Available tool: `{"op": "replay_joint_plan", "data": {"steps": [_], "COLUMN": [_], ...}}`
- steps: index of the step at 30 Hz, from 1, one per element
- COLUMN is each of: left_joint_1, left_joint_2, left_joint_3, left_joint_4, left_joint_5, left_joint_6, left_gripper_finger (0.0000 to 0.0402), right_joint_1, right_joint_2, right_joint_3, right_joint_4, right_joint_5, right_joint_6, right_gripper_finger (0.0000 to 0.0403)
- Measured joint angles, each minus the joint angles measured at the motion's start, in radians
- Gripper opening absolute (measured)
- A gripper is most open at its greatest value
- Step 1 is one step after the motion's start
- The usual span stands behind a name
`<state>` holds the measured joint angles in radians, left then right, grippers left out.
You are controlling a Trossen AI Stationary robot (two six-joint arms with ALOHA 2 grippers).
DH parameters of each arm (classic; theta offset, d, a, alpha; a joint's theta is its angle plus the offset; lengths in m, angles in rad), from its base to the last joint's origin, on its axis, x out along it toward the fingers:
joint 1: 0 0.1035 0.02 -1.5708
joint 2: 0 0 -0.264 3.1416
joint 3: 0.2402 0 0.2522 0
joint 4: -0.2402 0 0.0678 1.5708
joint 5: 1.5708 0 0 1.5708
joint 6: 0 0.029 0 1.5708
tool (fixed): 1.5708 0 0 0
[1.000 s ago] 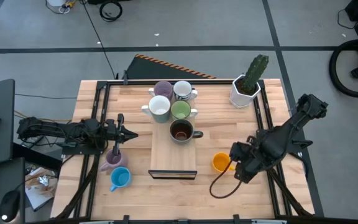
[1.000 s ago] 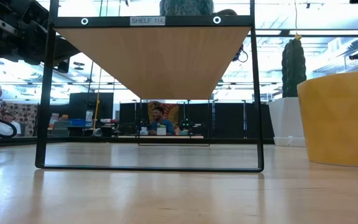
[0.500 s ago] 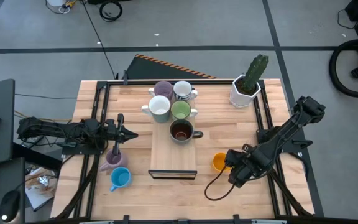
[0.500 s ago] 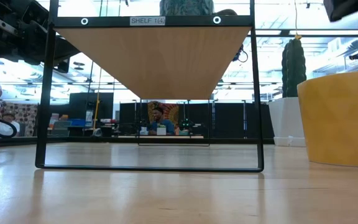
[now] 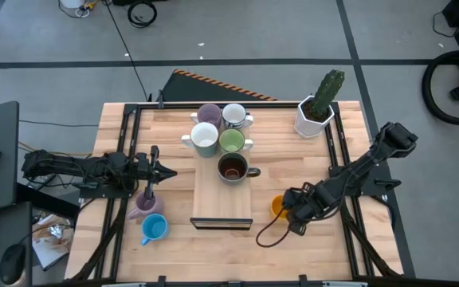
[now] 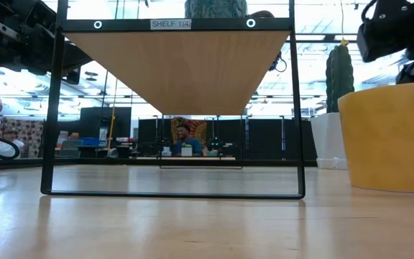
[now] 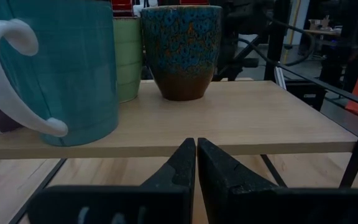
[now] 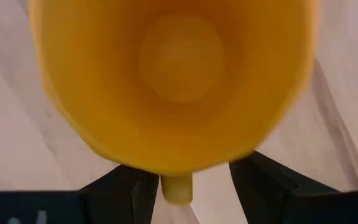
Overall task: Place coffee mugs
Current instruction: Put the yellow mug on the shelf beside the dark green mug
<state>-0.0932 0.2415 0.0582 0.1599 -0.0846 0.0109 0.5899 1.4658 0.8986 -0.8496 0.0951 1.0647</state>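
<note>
The orange coffee mug (image 5: 276,207) stands upright on the table right of a small wooden shelf (image 5: 221,199). My right gripper (image 5: 288,209) points down over it, open. In the right wrist view its fingers (image 8: 124,186) stand on either side of the mug's handle (image 8: 178,188). Several mugs stand on the shelf top, among them a dark brown one (image 5: 233,168) and a light green one (image 5: 231,142). A purple mug (image 5: 144,203) and a blue mug (image 5: 153,229) stand on the table at the left. My left gripper (image 5: 170,172) waits level at the left, shut. My right gripper comes from above, pointing down, with one finger on each side of the orange mug's handle (image 8: 178,188). Whether a finger touches the handle I cannot tell. The mug stands upright on the table.
A white faceted pot with a green cactus (image 5: 313,119) stands at the far right corner. A dark cable (image 5: 271,233) hangs in a loop from the right gripper. Black frame rails (image 5: 126,159) run along both sides of the table. Bare wood lies near the front edge.
My right gripper has come down and toward the table's left, onto the orange mug, and now covers most of it in the high view. In the low view it has dropped into sight above the mug.
</note>
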Motion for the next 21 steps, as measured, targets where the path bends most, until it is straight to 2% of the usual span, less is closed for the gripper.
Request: {"op": "replay_joint_plan", "data": {"steps": [6, 16, 21], "left_joint_1": [0.0, 0.0, 0.0], "left_joint_2": [0.0, 0.0, 0.0], "left_joint_3": [0.0, 0.0, 0.0], "left_joint_4": [0.0, 0.0, 0.0], "left_joint_5": [0.0, 0.0, 0.0], "left_joint_6": [0.0, 0.0, 0.0], "left_gripper_finger": [0.0023, 0.0023, 0.0023], "right_joint_1": [-0.03, -0.067, -0.1], "right_joint_2": [0.0, -0.001, 0.0], "right_joint_3": [-0.055, -0.081, -0.067], "right_joint_4": [0.082, 0.109, 0.091], "right_joint_5": [-0.045, -0.063, -0.087], "right_joint_6": [-0.048, -0.163, -0.25], "right_gripper_finger": [0.0163, 0.0054, 0.0053]}}
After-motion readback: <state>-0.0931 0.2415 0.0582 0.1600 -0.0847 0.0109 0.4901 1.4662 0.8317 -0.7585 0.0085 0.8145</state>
